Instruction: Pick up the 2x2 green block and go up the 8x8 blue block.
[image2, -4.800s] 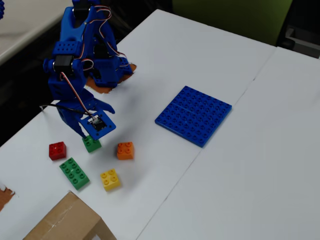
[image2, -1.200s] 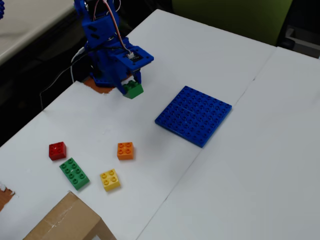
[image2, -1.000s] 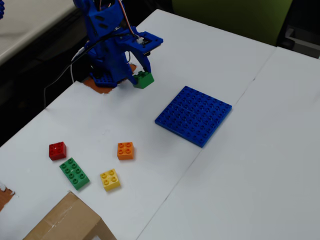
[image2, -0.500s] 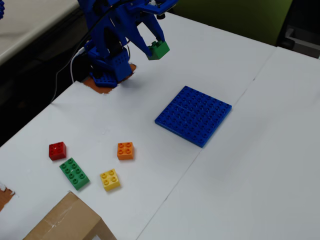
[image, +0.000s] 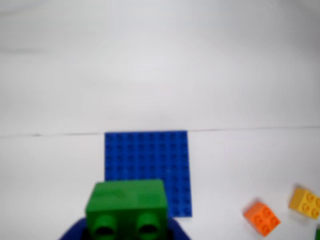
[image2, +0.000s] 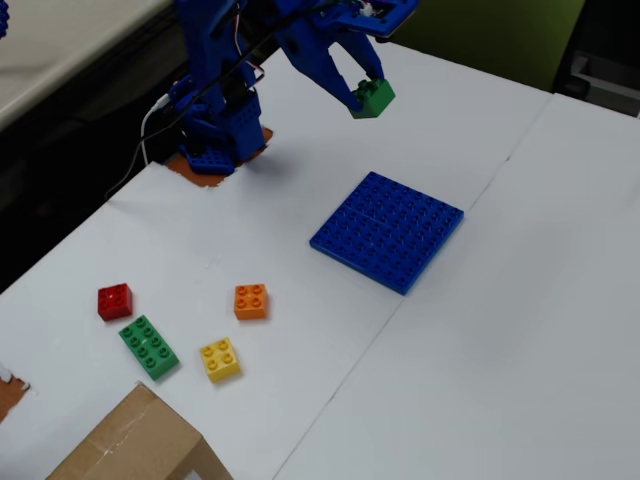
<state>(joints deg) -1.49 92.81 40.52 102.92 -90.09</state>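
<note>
My blue gripper (image2: 366, 92) is shut on the 2x2 green block (image2: 375, 98) and holds it in the air, above the white table and up-left of the 8x8 blue block (image2: 388, 230) in the fixed view. In the wrist view the green block (image: 126, 205) sits between the blue jaws of the gripper (image: 125, 234) at the bottom edge, studs towards the camera, and covers the near left part of the flat blue plate (image: 150, 152). The plate lies flat with nothing on it.
In the fixed view a red brick (image2: 114, 301), a long green brick (image2: 149, 347), an orange brick (image2: 250, 301) and a yellow brick (image2: 219, 360) lie at the left front. A cardboard box (image2: 130, 445) stands at the bottom edge. The arm's base (image2: 215, 130) is at the back left.
</note>
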